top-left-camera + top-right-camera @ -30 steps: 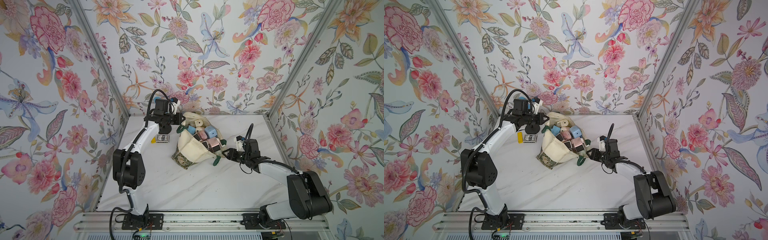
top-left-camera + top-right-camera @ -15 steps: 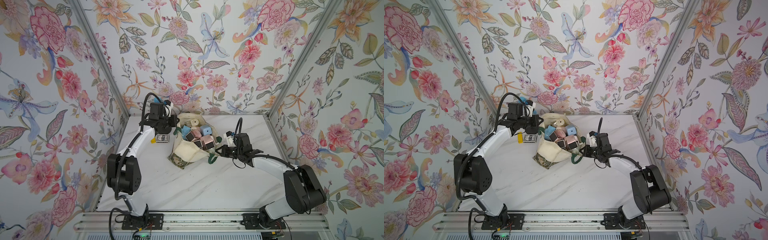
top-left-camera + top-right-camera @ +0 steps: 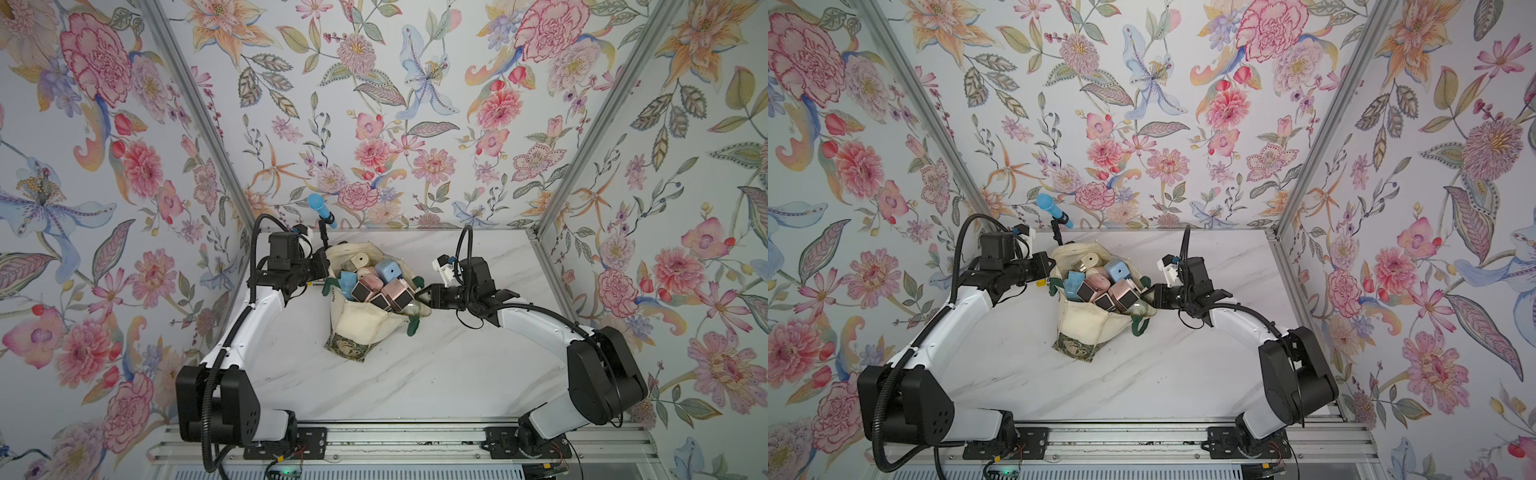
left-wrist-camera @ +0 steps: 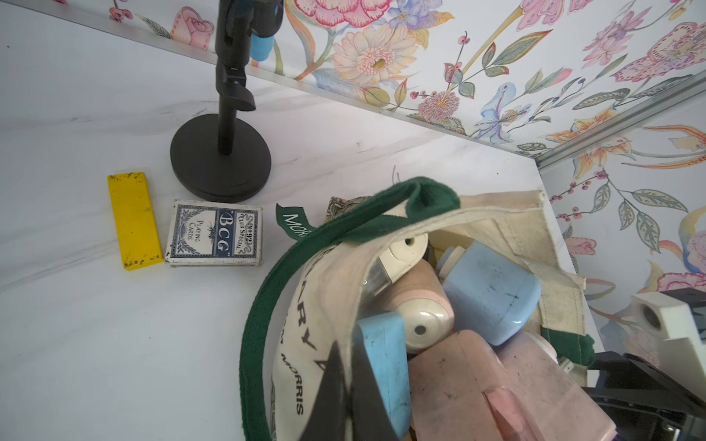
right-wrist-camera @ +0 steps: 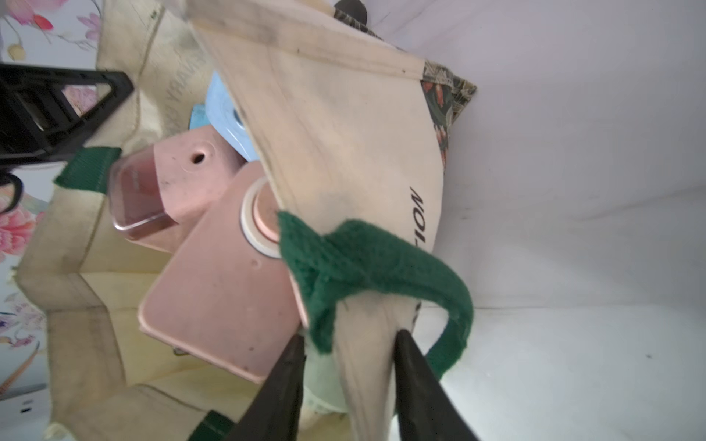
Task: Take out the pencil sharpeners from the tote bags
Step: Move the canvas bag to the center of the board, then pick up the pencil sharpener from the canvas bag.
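Canvas, soft and floppy: the bag (image 3: pixel 361 322) on the table (image 3: pixel 415 374) holds sharpeners (image 3: pixel 366 287), likely hard, slick and light. Your left hand (image 4: pixel 340 366) pinches its rim; your right hand (image 5: pixel 349 338) straddles the opposite rim, spread. Grip their flat sides.

The left arm (image 3: pixel 259 316) and the right arm (image 3: pixel 536 326) look the same: long white tubes joined by fat black blocks (image 3: pixel 224 405) with tiny round holes. A bumpy black cable (image 3: pixel 206 432) runs along the left one. A small white box (image 3: pixel 442 266) is fixed by each wrist. The left pincer (image 4: pixel 344 366) and right pincer (image 5: pixel 347 340) have thin, pointy black fingers. Black plates (image 3: pixel 503 444) bolt both arms to a silver rail (image 3: pixel 399 440).
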You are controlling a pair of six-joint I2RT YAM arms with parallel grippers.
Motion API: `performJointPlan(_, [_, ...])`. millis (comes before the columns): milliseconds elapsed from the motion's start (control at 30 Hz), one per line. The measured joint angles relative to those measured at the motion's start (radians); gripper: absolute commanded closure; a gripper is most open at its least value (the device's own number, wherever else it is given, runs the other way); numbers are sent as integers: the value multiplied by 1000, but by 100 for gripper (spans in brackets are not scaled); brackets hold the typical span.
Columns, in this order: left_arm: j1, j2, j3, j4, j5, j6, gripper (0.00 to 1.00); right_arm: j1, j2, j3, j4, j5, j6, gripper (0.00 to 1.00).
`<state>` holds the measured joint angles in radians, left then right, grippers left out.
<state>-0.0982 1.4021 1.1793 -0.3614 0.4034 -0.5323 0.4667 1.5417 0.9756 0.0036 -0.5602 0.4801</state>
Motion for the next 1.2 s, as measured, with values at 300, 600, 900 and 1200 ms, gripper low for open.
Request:
performJointPlan(300, [-1, -31, -2, -59, -85, 2, 100, 15, -241, -49, -11, 154, -6, 18])
performJointPlan(600, [-21, -67, -61, -10, -128, 2, 100, 232, -366, -185, 131, 349, 177, 10])
performJointPlan(900, [-21, -77, -93, 24, -163, 20, 100, 256, -196, -190, 231, 419, 347, 11])
performJointPlan(1200, [-21, -97, -114, 22, -203, 43, 100, 286, -76, -85, 248, 414, 380, 11])
